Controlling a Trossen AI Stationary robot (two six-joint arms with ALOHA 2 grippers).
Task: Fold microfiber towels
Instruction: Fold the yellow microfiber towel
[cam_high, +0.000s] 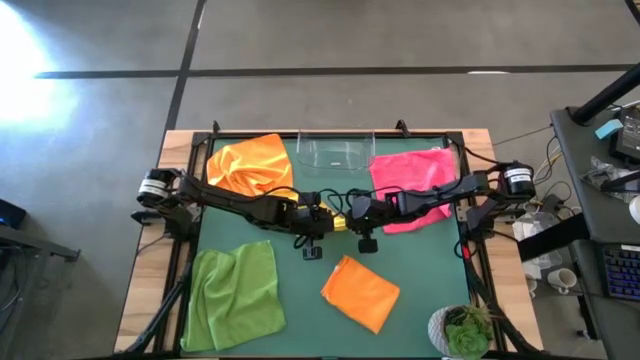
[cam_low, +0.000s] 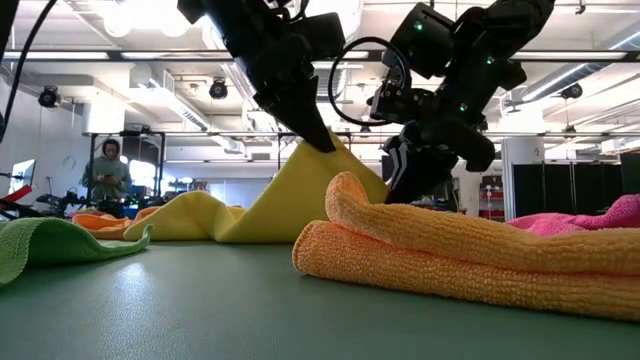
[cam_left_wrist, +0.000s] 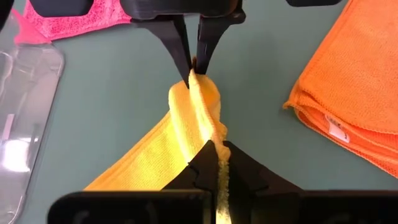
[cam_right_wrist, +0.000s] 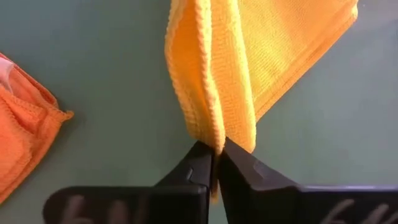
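A yellow towel lies at the table's middle and is pulled up into a peak. My left gripper and my right gripper meet over it, each shut on it. A folded orange towel rests flat near the front edge. A crumpled orange towel lies at the far left. At the far right is a pink towel, and a lime green towel is at the near left. My left gripper pinches a bunched ridge of the yellow towel between its two fingers, slanting down from the table's left. The cloth rises to a peak at the fingertips and slopes down to the table. My right gripper pinches the same ridge a little farther along between its two fingers, over several gathered layers with a hemmed edge. It slants down from the table's right. The short stretch of ridge between the two grippers is off the table.
A clear plastic bin stands at the far edge between the orange and pink towels. A potted plant sits at the near right corner. Bare green mat shows between the green towel and the folded orange one.
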